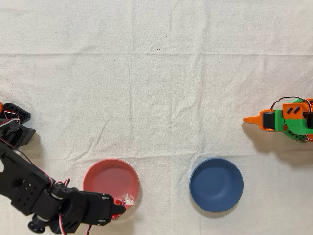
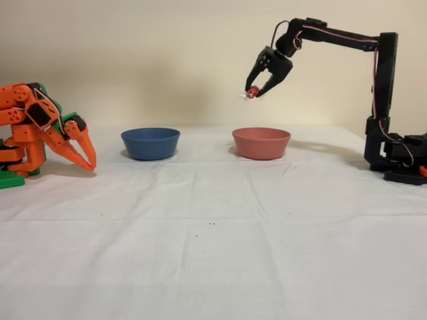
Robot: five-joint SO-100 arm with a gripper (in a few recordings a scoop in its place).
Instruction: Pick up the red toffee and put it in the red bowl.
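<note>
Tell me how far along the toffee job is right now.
Done: the red toffee is picked up, pinched in the gripper. In hand: it hangs in the air above the red bowl; the overhead view puts it over the bowl's lower right edge. Left: release it into the bowl.

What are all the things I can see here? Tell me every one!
red toffee: one, shiny red with clear wrapper ends, held in the air above the red bowl in the fixed view.
red bowl: one, salmon red, on the cloth, right of the blue bowl in the fixed view.
blue bowl: one, dark blue, on the cloth, apart from the red bowl, nothing seen inside.
tablecloth: one, white, creased, covering the table.
orange arm: one, orange and green, idle at the left of the fixed view.
gripper: one, black, on the black arm, shut on the toffee over the red bowl.
</note>
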